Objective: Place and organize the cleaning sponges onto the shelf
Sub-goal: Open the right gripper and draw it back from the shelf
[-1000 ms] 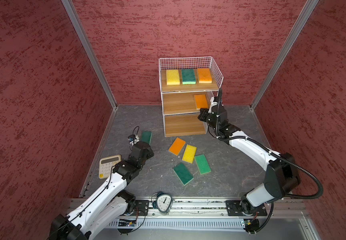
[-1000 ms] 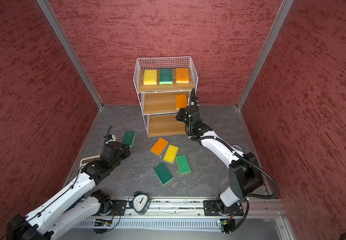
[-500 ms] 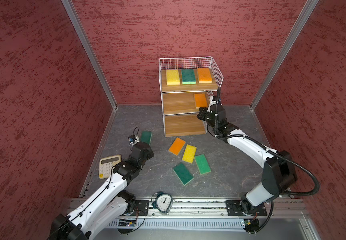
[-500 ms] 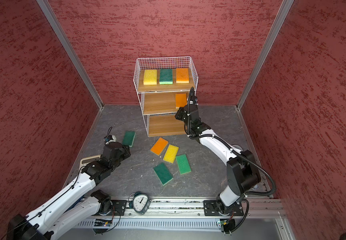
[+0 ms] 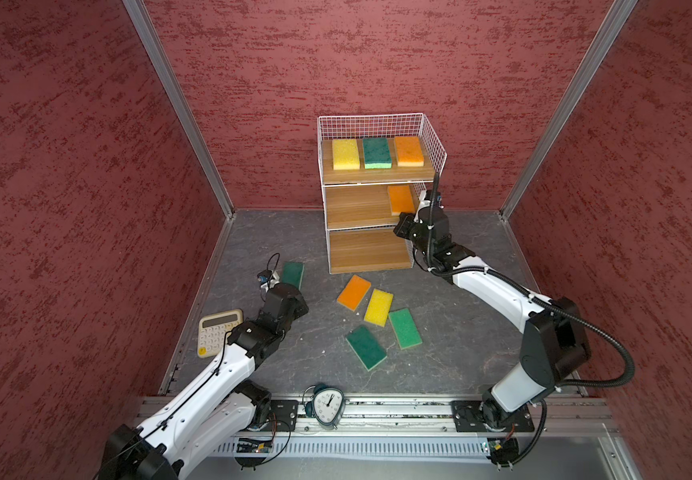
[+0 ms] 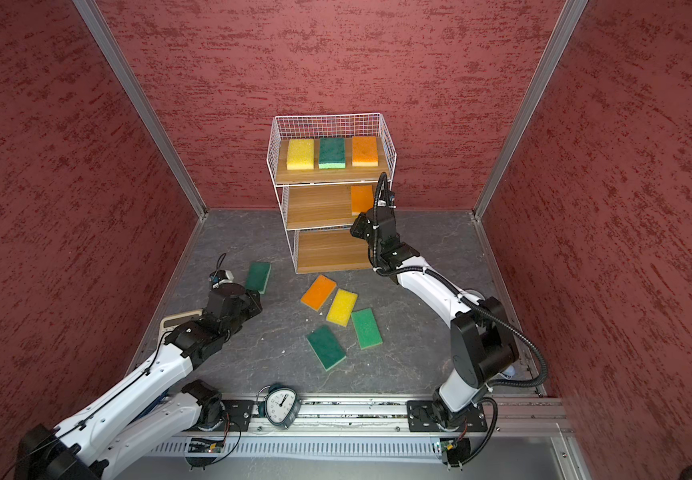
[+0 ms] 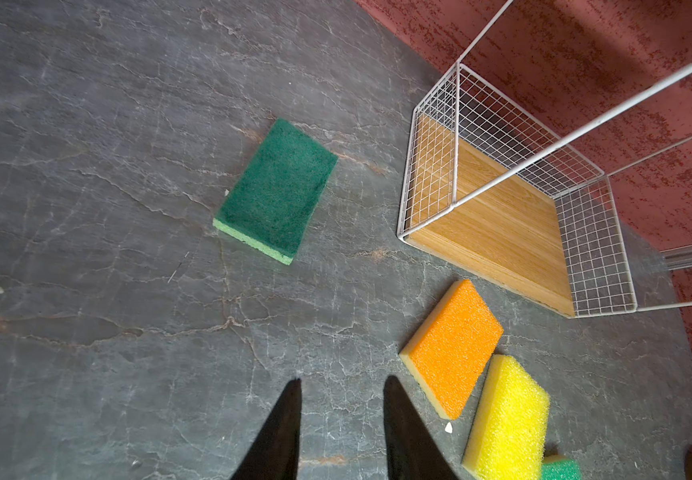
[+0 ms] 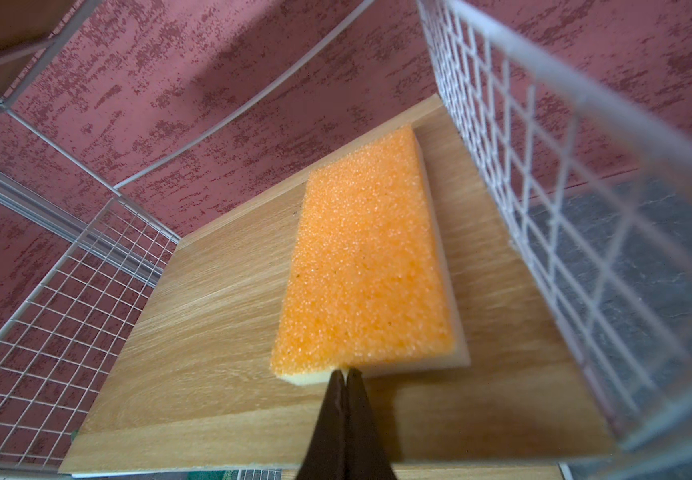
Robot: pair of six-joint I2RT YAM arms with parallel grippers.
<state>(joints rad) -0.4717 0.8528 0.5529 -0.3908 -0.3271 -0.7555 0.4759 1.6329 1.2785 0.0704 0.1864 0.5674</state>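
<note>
Could easily skew the orange sponge on the middle tier of the shelf: touched only at its near edge, off-centre, by the fully closed tips of the right tool, with nothing gripped, so liable under a push from there to twist toward the wire side panel rather than slide straight. Could also ride up over the soft foam and dent it instead of shifting it. Little room in there besides; might knock the panel or the board above with the wrist and rock the whole rack, disturbing the row up top. Over the worktop, hovers low with the left tool partly open and empty, short of the lone dark green sponge; if lowered carelessly, could scrape the surface or shove that sponge away instead of straddling it. As for the shelf itself: holds on the top tier the top-tier yellow sponge, top-tier green sponge and top-tier orange sponge, side by side in a neat row; on the middle tier just the one orange sponge, near the wire panel but apart from it; on the bottom tier nothing at all. Lying loose on the worktop in front of the shelf: the loose orange sponge, loose yellow sponge, light green sponge and front dark green sponge, clustered close together.
</note>
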